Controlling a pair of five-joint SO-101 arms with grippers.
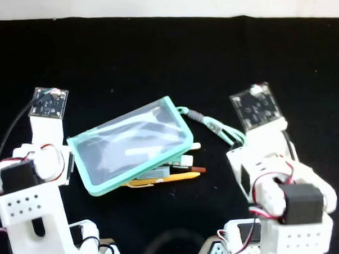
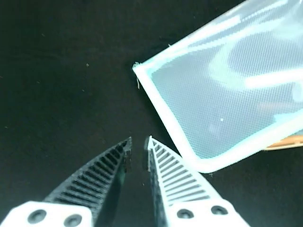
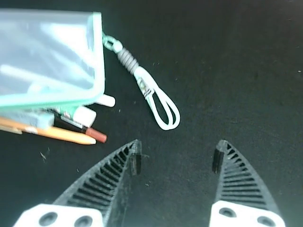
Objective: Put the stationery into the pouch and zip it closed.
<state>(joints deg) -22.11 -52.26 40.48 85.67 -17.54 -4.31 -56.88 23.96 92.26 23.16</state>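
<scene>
Black table (image 1: 155,54) carries the pouch (image 1: 131,144) centrally, pens (image 1: 177,173) poking out at its near edge. Light, floppy mesh, likely slick: pinch the firmer rim or cord (image 3: 158,101). Left gripper (image 2: 137,144) barely parted by its corner; right gripper (image 3: 177,156) wide.

no readable text, labels or numbers

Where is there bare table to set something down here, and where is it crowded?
Free: the table beyond the pouch, and the near patch between the arm bases. Crowded: pens stick out under the pouch's near edge, and its strap lies by the right end effector.
</scene>
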